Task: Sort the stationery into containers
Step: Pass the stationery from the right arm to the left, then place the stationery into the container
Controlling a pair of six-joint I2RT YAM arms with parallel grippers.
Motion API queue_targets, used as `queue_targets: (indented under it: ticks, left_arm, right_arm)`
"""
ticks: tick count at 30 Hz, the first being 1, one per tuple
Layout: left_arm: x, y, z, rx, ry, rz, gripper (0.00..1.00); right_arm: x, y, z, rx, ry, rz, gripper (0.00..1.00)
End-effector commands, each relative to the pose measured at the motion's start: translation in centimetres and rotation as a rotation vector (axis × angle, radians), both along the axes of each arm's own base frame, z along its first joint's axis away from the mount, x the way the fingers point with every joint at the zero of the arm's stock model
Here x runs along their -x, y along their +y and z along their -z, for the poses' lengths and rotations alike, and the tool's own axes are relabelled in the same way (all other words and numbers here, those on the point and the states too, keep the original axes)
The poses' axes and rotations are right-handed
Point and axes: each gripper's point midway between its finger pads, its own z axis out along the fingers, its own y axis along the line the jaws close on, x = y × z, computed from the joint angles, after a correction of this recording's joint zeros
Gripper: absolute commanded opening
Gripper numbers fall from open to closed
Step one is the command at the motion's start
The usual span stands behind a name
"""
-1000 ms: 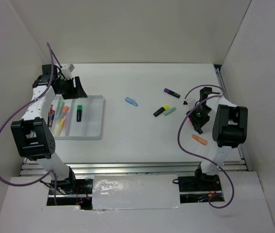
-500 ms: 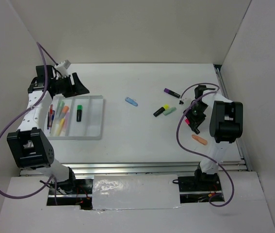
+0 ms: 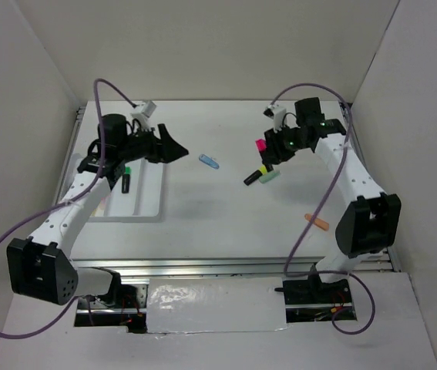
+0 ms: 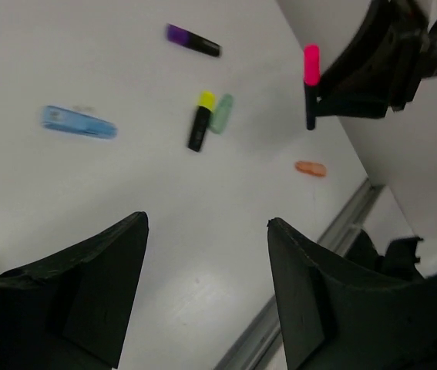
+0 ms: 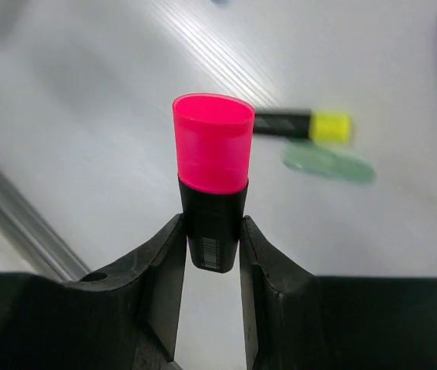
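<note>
My right gripper (image 3: pixel 268 151) is shut on a pink-capped black highlighter (image 3: pixel 261 144) and holds it upright above the table; its jaws press on the black barrel (image 5: pixel 212 223). Below it lie a yellow-capped black highlighter (image 3: pixel 253 176) and a mint one (image 3: pixel 270 176). A blue pen (image 3: pixel 210 161) lies mid-table and an orange one (image 3: pixel 317 222) at the near right. A purple marker (image 4: pixel 193 40) shows in the left wrist view. My left gripper (image 3: pixel 173 146) is open and empty, just right of the white tray (image 3: pixel 147 196), which holds a green-capped highlighter (image 3: pixel 126 179).
White walls close in the table on the left, back and right. A metal rail (image 3: pixel 226 266) runs along the near edge. Purple cables loop off both arms.
My right arm has swung up and toward the centre, carrying the pink highlighter off the table's right side. My left gripper has moved right, from the tray's far edge to beyond its right edge.
</note>
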Motion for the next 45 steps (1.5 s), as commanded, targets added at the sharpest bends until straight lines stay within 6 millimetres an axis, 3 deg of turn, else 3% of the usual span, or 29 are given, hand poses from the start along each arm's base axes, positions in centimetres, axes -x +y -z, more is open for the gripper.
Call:
queue_targets:
  ticks: [1, 2, 6, 9, 15, 21, 24, 27, 29, 31, 32, 33, 34, 35, 36, 37, 38, 39, 41, 42, 45]
  left_arm:
    - [0.8, -4.6, -1.5, 0.086, -0.032, 0.066, 0.75]
    - [0.7, -5.2, -0.7, 0.103, 0.012, 0.070, 0.75]
    - [-0.2, -6.8, -0.8, 0.131, 0.029, 0.092, 0.74]
    - [-0.3, -8.5, -1.4, 0.119, 0.005, 0.127, 0.74]
    - [-0.2, -11.0, -0.4, 0.134, 0.040, 0.179, 0.73]
    - [-0.3, -11.7, 0.6, 0.152, 0.072, 0.201, 0.69]
    - [-0.3, -11.6, 1.2, 0.149, 0.090, 0.201, 0.61]
    - [0.1, -11.7, 1.5, 0.161, 0.104, 0.209, 0.41]
    - [0.5, -11.7, 1.7, 0.161, 0.112, 0.219, 0.32]
    - [0.4, -11.3, 1.5, 0.140, 0.093, 0.214, 0.13]
    - [0.4, -10.6, 2.0, 0.106, 0.109, 0.185, 0.03]
    - [0.2, -9.9, 1.7, 0.070, 0.080, 0.175, 0.00]
    - [-0.5, -8.4, 1.7, 0.051, 0.073, 0.137, 0.00]
    - [-0.6, -7.2, 2.3, 0.027, 0.099, 0.099, 0.00]
    - [-0.9, -5.8, 2.4, 0.011, 0.093, 0.074, 0.00]
    - [-1.9, -3.2, 2.6, 0.003, 0.101, 0.014, 0.00]
    - [-1.8, -1.4, 4.2, -0.068, 0.135, -0.012, 0.00]
    - [-2.7, 0.9, 4.3, -0.113, 0.133, -0.058, 0.00]
    - [-2.9, 3.8, 6.3, -0.277, 0.145, -0.054, 0.00]
    - [-2.6, 6.7, 7.3, -0.362, 0.212, -0.116, 0.00]
    - [-1.9, 11.9, 9.8, -0.540, 0.289, -0.177, 0.00]
  right_arm:
    - [1.9, 8.0, -7.6, -0.295, -0.077, -0.044, 0.00]
    - [2.9, 9.9, -7.4, -0.317, -0.061, -0.071, 0.00]
    - [4.1, 14.2, -8.0, -0.392, -0.032, -0.077, 0.00]
    - [4.8, 16.5, -7.5, -0.369, -0.016, -0.093, 0.00]
    - [5.5, 19.0, -7.8, -0.344, -0.038, -0.145, 0.00]
    - [5.4, 19.4, -7.8, -0.342, -0.037, -0.141, 0.00]
    - [5.4, 19.6, -8.3, -0.352, -0.044, -0.150, 0.00]
    - [5.5, 19.9, -8.8, -0.363, -0.046, -0.171, 0.00]
    - [5.5, 20.1, -8.9, -0.364, -0.043, -0.179, 0.00]
    - [5.4, 20.1, -9.0, -0.358, -0.041, -0.179, 0.07]
    - [5.2, 19.8, -9.0, -0.354, -0.039, -0.172, 0.19]
    - [5.1, 19.5, -9.0, -0.356, -0.040, -0.167, 0.29]
    - [5.1, 19.2, -9.3, -0.363, -0.041, -0.160, 0.40]
    - [4.6, 18.4, -8.7, -0.364, -0.033, -0.137, 0.59]
    - [4.4, 17.7, -8.6, -0.369, -0.028, -0.118, 0.65]
    - [4.2, 17.2, -8.7, -0.375, -0.035, -0.107, 0.68]
    - [3.4, 16.0, -8.1, -0.364, -0.034, -0.069, 0.68]
    - [2.8, 15.2, -7.7, -0.343, -0.049, -0.051, 0.69]
    - [1.1, 13.1, -7.0, -0.280, -0.084, 0.018, 0.68]
    - [0.1, 12.1, -6.4, -0.234, -0.116, 0.020, 0.68]
    - [-2.9, 8.7, -4.4, -0.067, -0.147, 0.105, 0.67]
